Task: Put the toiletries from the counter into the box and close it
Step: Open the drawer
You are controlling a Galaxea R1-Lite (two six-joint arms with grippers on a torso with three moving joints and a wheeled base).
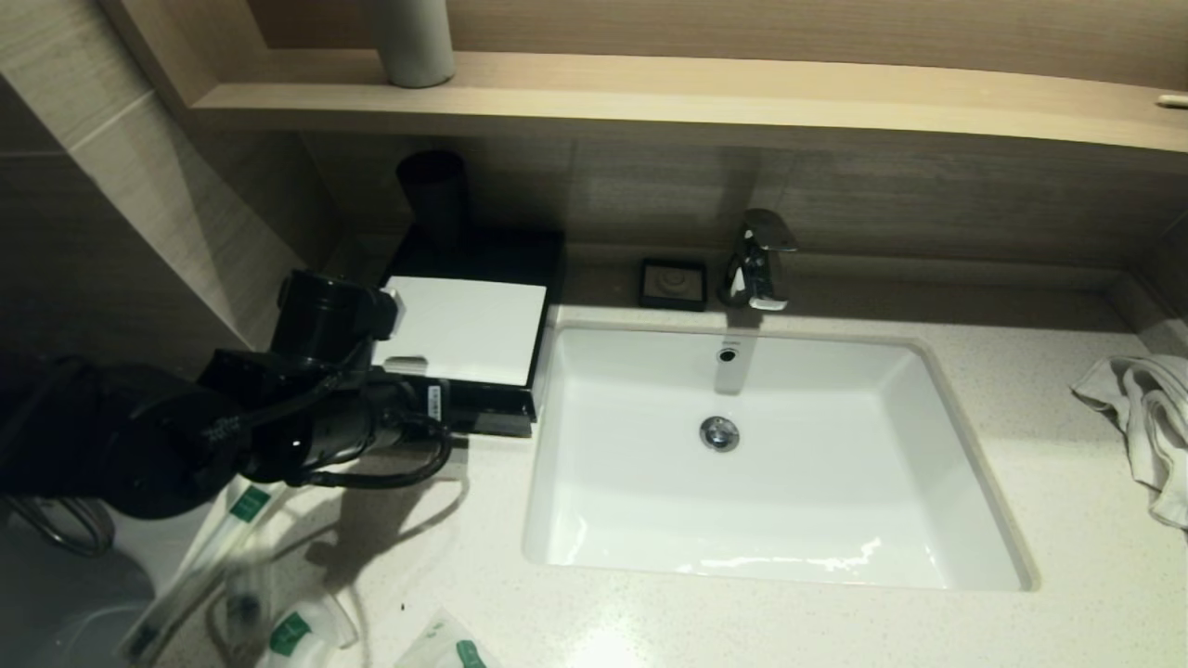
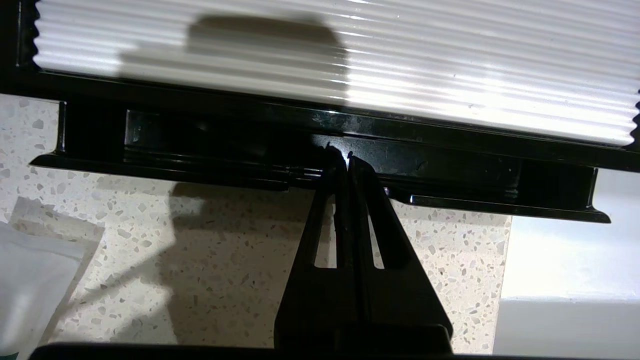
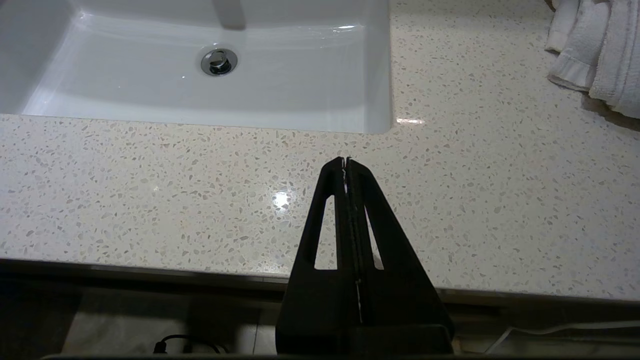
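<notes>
The black box with a white ribbed top stands on the counter left of the sink. My left gripper is shut and empty, with its tips against the box's black front wall, just below the white top. Several clear toiletry packets with green labels lie on the counter near the front left; one packet's edge shows in the left wrist view. My right gripper is shut and empty above the counter's front edge, out of the head view.
The white sink fills the middle, with a chrome faucet and a black soap dish behind it. A white towel lies at the right. A black cup stands on the back of the box. A wooden shelf hangs above.
</notes>
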